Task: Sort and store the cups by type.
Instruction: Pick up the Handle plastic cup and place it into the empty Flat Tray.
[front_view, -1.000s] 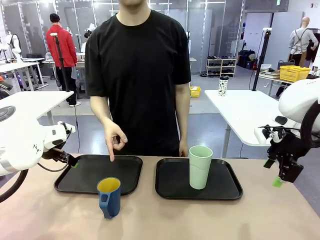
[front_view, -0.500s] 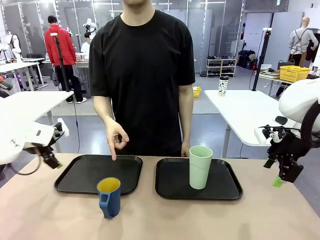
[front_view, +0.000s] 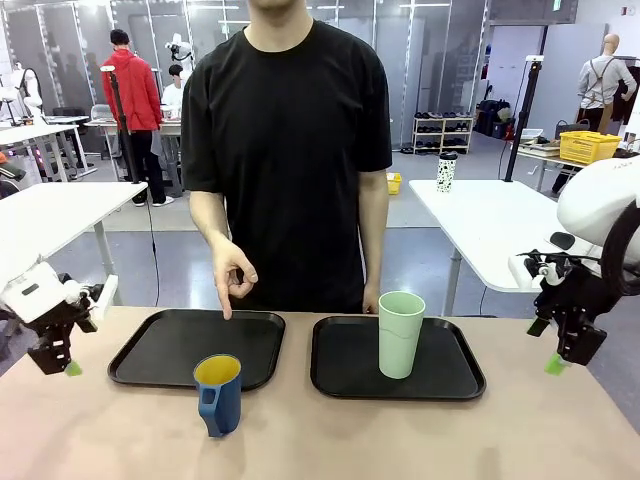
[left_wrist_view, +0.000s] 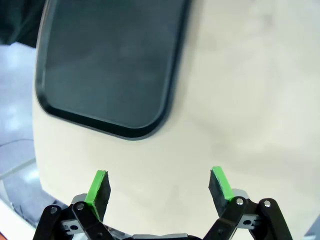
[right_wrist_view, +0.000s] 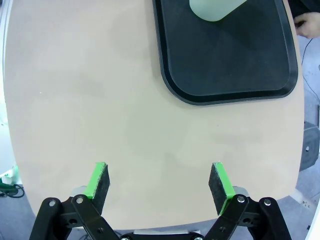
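In the lower middle of the front view, the dark blue mug (front_view: 219, 395), yellow inside, stands upright on the bare table (front_view: 400, 445) at the near rim of the left tray (front_view: 160, 355); whether it touches that rim cannot be told. The mint-green tumbler (front_view: 401, 335) stands upright on the right tray (front_view: 345, 365), in its middle. Both trays are black and lie side by side in mid-frame. The person's hand (front_view: 232, 278) points 1 finger down over the far edge of the left tray. The left gripper (front_view: 63, 363) hangs at the left edge of the frame, over the table's end and apart from the left tray. Its wrist view shows the 2 green pads spread wide with nothing between them. The right gripper (front_view: 560, 360) hangs at the right edge of the frame, well apart from the tumbler. It too is released and empty, with the right tray and the tumbler's base at the top of its wrist view.
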